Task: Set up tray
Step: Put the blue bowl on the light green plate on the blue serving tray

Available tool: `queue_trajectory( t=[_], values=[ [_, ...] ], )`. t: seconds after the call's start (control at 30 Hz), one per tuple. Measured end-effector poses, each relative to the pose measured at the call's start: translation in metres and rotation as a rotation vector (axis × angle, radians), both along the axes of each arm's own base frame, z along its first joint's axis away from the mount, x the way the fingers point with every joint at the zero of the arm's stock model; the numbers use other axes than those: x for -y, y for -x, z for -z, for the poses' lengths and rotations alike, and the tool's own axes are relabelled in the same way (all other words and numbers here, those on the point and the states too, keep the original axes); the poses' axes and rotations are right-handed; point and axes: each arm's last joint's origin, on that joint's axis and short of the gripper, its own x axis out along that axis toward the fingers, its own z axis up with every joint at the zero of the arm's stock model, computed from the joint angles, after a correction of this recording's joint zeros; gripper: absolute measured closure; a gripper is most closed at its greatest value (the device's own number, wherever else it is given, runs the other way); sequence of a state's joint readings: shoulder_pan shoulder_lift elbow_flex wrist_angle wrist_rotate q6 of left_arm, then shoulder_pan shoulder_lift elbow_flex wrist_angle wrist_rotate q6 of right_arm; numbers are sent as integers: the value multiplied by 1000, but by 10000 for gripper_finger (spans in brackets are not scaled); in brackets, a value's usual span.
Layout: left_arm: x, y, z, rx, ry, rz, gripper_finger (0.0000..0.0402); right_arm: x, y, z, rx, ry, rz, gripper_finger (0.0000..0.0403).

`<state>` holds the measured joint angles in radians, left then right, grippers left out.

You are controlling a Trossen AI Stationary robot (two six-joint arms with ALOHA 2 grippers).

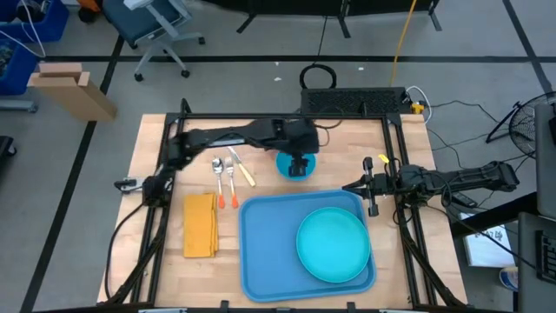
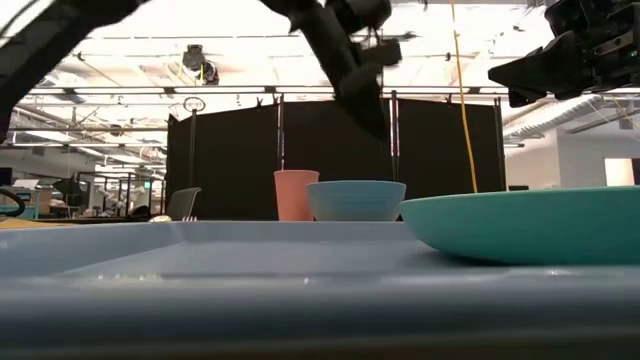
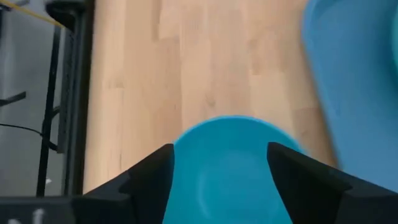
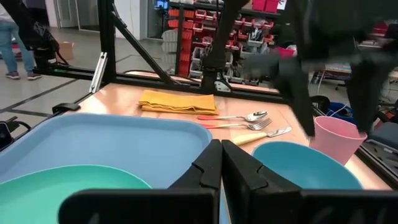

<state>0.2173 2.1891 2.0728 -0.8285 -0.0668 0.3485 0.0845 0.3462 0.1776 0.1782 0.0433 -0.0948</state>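
Tray (image 1: 265, 252): large blue rectangle with a low rim, lying flat on the wooden counter (image 1: 156, 261).
Teal plate (image 1: 334, 244): sits inside the tray, on its side toward the right arm.
Blue bowl (image 1: 296, 164): on the counter just beyond the tray's far edge, not on it.
Pink cup (image 4: 337, 139): upright just beside the bowl, off the tray.
Yellow napkin (image 1: 200, 224): folded flat, beside the tray on the left arm's side, apart from it.
Spoon (image 1: 217, 178), fork (image 1: 231, 181) and wooden-handled knife (image 1: 242, 169): in a row between napkin and bowl, beyond the tray's far corner.
Left claw (image 1: 299, 165): directly above the bowl, fingers spread wide to either side of its rim, gripping nothing.
Right claw (image 1: 347, 187): fingers pressed together, empty, raised near the tray's far corner on the right arm's side.
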Motion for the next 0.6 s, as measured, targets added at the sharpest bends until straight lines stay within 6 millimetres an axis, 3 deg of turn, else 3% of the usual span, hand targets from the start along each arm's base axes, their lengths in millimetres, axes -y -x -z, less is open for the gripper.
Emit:
queue_trajectory(
  t=[0.17, 0.43, 0.6],
  values=[
    [-26, -11, 29, -65, -8, -7, 133, 0, 0, 1, -14, 1, 0, 403],
    [-73, 10, 33, -106, 74, -100, 132, 0, 0, 4, -39, 0, 5, 403],
    [-82, 14, 42, -126, 160, -90, 132, 0, 0, 4, -41, 2, 6, 403]
  ],
)
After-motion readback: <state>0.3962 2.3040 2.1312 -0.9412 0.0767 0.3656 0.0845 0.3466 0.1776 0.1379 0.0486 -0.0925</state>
